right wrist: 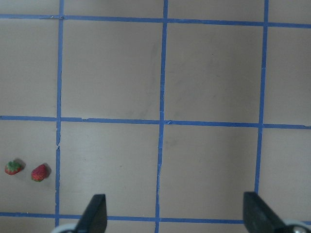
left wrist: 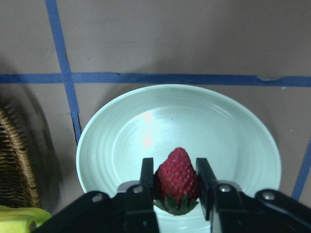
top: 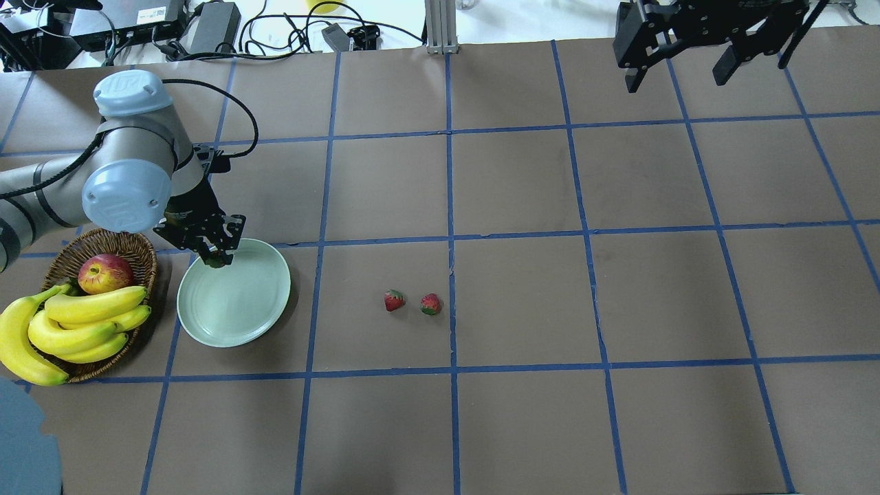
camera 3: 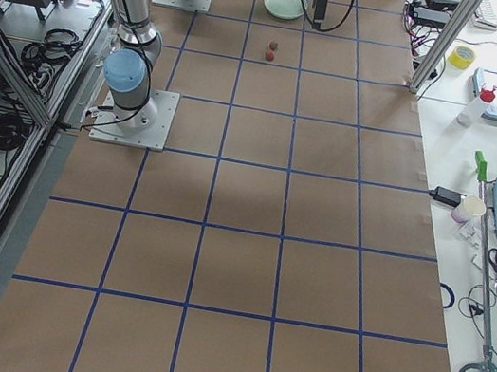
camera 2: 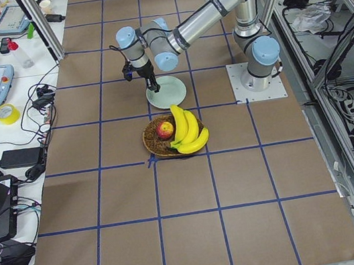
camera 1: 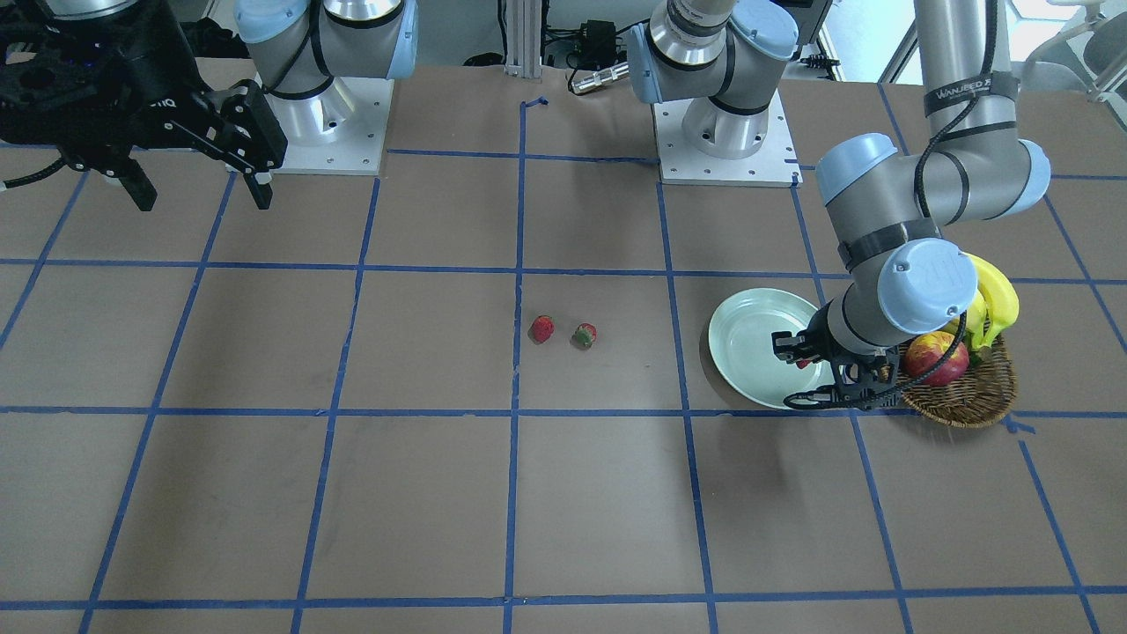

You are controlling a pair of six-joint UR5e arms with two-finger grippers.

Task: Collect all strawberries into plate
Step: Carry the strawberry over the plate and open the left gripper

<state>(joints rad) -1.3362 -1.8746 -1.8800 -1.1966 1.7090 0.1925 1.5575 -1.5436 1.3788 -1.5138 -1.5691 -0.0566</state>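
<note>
My left gripper (left wrist: 176, 183) is shut on a red strawberry (left wrist: 176, 175) and holds it over the far-left rim of the pale mint-green plate (left wrist: 233, 141). In the overhead view this gripper (top: 216, 258) hangs at the plate's (top: 240, 302) far-left edge. Two more strawberries (top: 394, 300) (top: 430, 304) lie side by side on the table to the plate's right, and they also show as strawberries (camera 1: 541, 329) (camera 1: 585, 335) in the front view. My right gripper (right wrist: 172, 213) is open and empty, high above the far right of the table (top: 677, 65).
A wicker basket (top: 141, 254) with an apple (top: 104, 273) and bananas (top: 75, 323) stands right beside the plate on its left. Blue tape lines (top: 450, 240) grid the brown table. Cables and boxes (top: 206, 24) lie past the far edge.
</note>
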